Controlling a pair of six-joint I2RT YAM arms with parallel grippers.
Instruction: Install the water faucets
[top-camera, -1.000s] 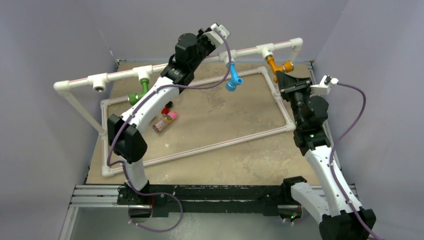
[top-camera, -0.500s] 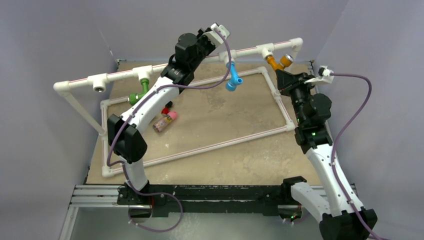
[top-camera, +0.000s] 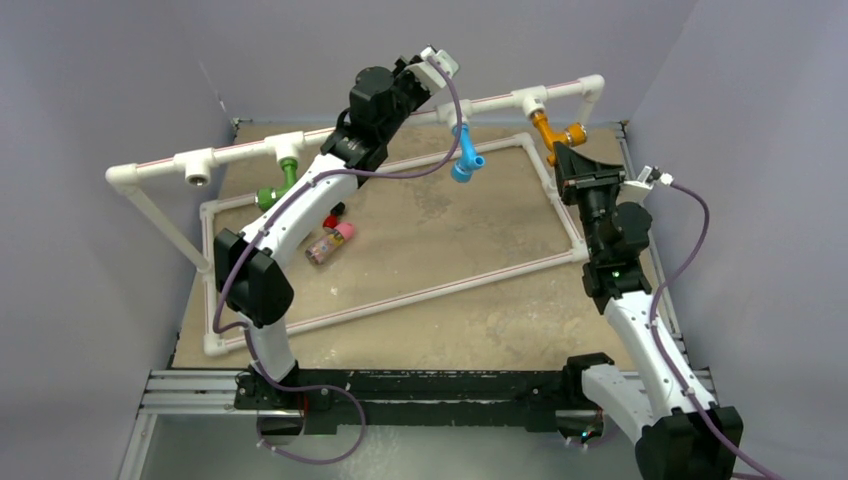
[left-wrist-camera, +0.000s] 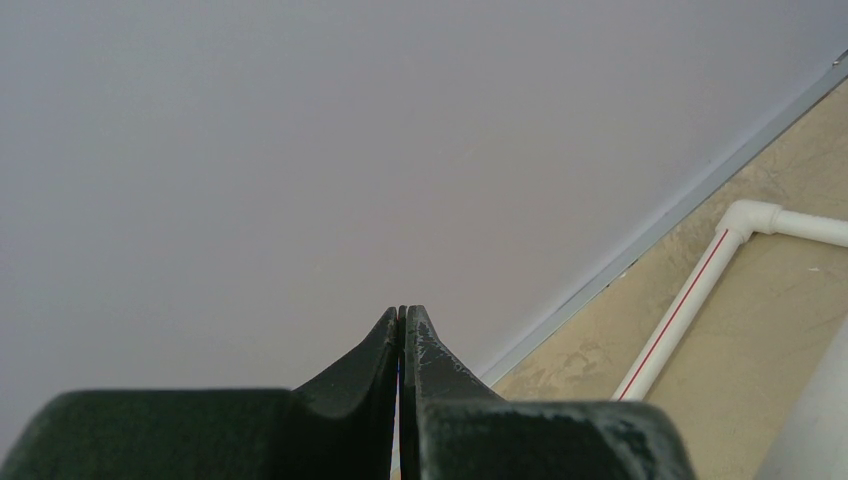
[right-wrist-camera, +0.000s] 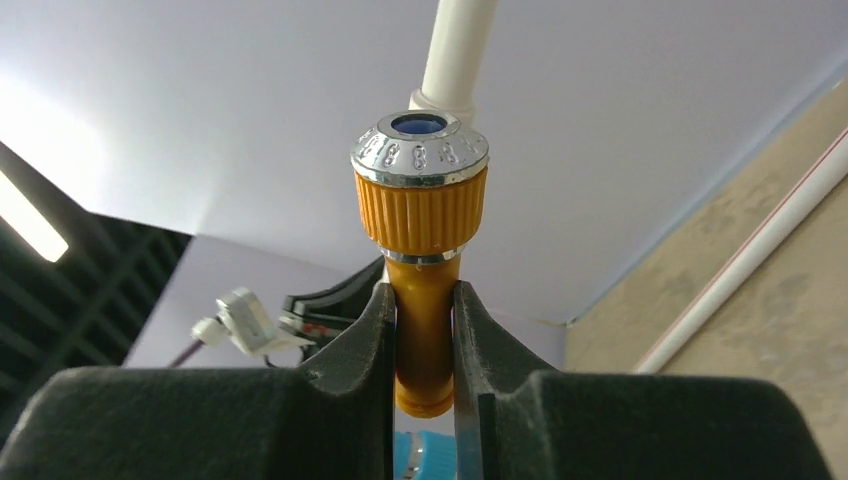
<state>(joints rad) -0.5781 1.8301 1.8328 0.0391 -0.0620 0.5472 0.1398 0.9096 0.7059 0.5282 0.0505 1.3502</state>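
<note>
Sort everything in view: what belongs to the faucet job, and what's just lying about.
Job: orange plastic faucet, clamped in the right gripper; blue plastic faucet; green plastic faucet; white pipe rail with tee sockets.
Lying about: small pink-capped bottle; small red-and-black item beside it.

My left end effector (left-wrist-camera: 402, 314) hangs raised and far, pressed closed; my right end effector (right-wrist-camera: 424, 296) clamps the orange faucet (right-wrist-camera: 421, 205)

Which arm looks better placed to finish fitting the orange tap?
Right: the right claw grips the orange tap hanging from the white pipe. The left claw is shut on nothing, near the blue tap.
</note>
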